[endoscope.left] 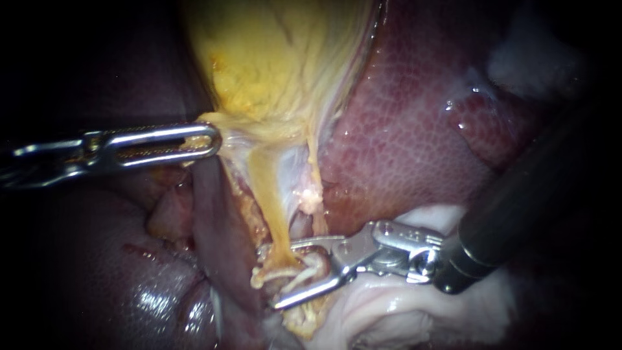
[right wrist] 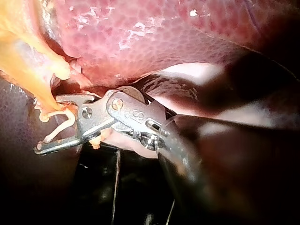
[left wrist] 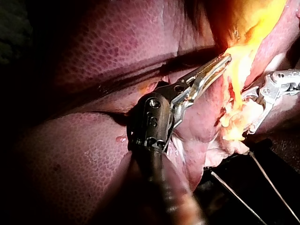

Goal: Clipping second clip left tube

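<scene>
Plainly, the left tube [endoscope.left: 272, 214] is a flat yellow band, glossy and a little ragged along its edges. It leaves the narrow end of the gallbladder [endoscope.left: 272, 58] and runs straight away from it. Its end farthest from the gallbladder lies between the jaws of our right instrument [endoscope.left: 269, 277], which are spread wide, one on each side of the band. Pale thin strands [endoscope.left: 295, 275] curl across the same gap.

Only the endoscope view gives us the tube's whole run from the gallbladder. The right wrist view shows just that far end, yet there the pale thin strands [right wrist: 58, 119] loop more clearly between the parted jaws of the right instrument [right wrist: 47, 124]. The left wrist view and the endoscope view each show both instruments at once.

Our left instrument [endoscope.left: 214, 139] has its jaws pressed together on the gallbladder's edge at the narrow end, pinching the yellow tissue there. The endoscope shows a long slot through these jaws. The left wrist view shows what the endoscope does not: the left instrument [left wrist: 227, 58] has fine teeth along its jaws.

The liver [endoscope.left: 414, 129], mottled red and wet, lies against the gallbladder on the side away from the left instrument. Whitish tissue [endoscope.left: 389, 311] lies under the right instrument, farther from the gallbladder than the tube's end.
</scene>
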You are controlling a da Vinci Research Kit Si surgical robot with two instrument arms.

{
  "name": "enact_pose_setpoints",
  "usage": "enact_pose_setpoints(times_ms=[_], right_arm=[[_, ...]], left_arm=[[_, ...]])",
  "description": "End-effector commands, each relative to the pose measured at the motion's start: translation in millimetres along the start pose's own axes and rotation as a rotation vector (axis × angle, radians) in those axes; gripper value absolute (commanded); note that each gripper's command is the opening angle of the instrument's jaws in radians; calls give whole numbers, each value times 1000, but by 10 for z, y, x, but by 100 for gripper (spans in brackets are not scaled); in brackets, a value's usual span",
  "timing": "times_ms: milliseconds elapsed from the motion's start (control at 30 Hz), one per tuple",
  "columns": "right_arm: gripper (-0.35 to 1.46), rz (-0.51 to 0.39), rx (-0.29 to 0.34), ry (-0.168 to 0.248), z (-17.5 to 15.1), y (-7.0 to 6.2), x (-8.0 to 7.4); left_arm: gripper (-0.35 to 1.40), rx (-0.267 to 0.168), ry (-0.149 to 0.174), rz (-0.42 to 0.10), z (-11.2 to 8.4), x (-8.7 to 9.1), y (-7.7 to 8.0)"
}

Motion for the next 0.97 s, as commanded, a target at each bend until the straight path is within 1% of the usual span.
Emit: enact_pose_setpoints(times_ms=[33, 167, 200, 233, 267, 300, 333, 367, 467, 800, 867, 900, 933, 967], right_arm=[[59, 4, 2, -2, 4, 2, -3], [57, 3, 10, -6, 12, 5, -9], [54, 2, 9, -6, 10, 6, -9], [45, 2, 14, -7, 7, 6, -9], [24, 2, 22, -6, 2, 5, -9], [4, 16, 38, -24, -3, 4, -7], [-25, 21, 34, -49, -9, 4, -5], [-35, 23, 29, -52, -12, 5, -2], [-35, 25, 28, -51, -17, 7, 0], [-35, 29, 30, -52, -20, 9, -3], [-35, 30, 26, -57, -21, 10, -4], [-25, 30, 26, -60, -23, 11, -4], [-4, 30, 26, -60, -25, 11, -5], [17, 29, -1, -54, -30, 11, -6]], left_arm=[[-35, -3, -1, 0, 1, 1, -1], [-35, -8, -4, 1, 3, 3, -1], [-35, -7, -4, 1, 3, 3, -1], [-35, -7, -4, 1, 3, 3, -1], [-35, -7, -4, 1, 3, 3, -1], [-35, -7, -3, 1, 2, 3, -1], [-35, -7, -3, 1, 2, 4, -1], [-35, -7, -3, 1, 2, 4, 0], [-35, -6, -3, 1, 2, 3, 0], [-35, -7, -3, 2, 1, 4, 0], [-35, -6, -3, 2, 0, 4, 1], [-35, -6, -3, 2, 0, 4, 1], [-35, -6, -3, 2, 0, 4, 1], [-35, -6, -3, 2, 0, 4, 1]])
